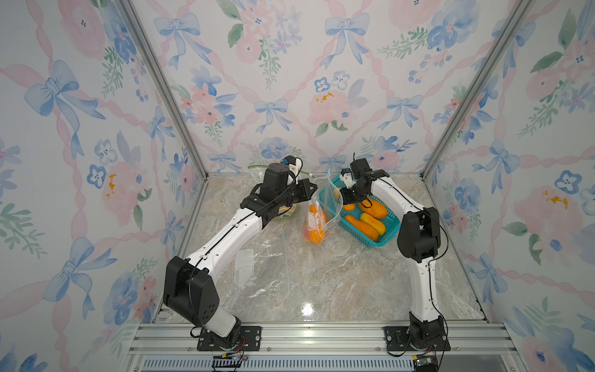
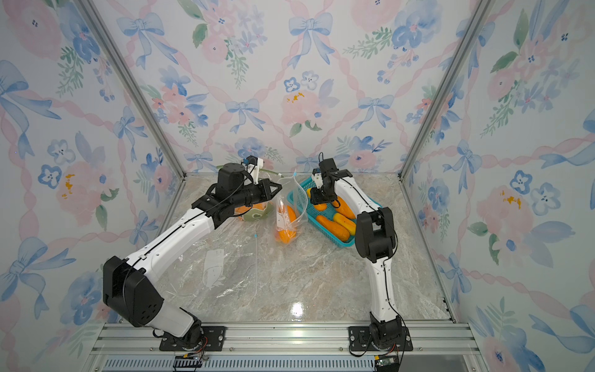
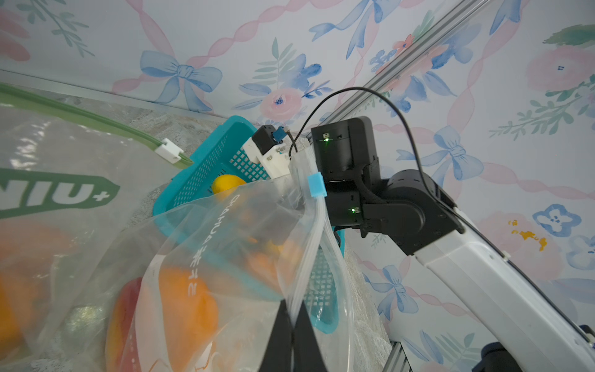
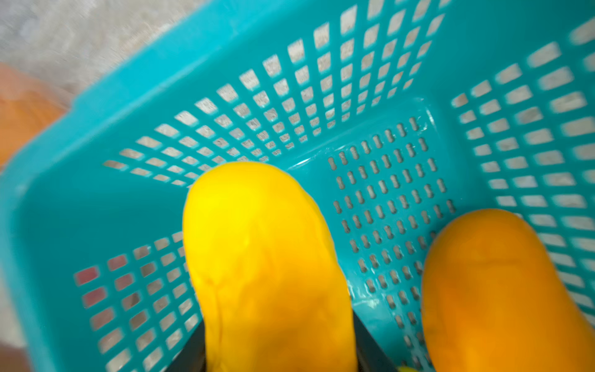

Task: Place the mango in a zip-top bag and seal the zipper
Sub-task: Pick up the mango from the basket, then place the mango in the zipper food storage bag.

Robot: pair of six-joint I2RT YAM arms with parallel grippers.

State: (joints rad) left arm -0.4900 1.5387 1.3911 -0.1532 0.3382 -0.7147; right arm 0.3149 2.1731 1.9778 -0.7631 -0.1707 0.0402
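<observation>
My left gripper is shut on the top edge of a clear zip-top bag and holds it upright, its blue slider at the far end. In both top views the bag stands between the arms, with orange mangoes in its bottom. My right gripper reaches down into the teal basket and is shut on a yellow mango; a black finger shows on each side of it. An orange mango lies beside it.
The basket at the back right holds several more mangoes. A second filled bag with a green zipper lies under my left wrist. A flat clear bag lies on the marble table near my left arm.
</observation>
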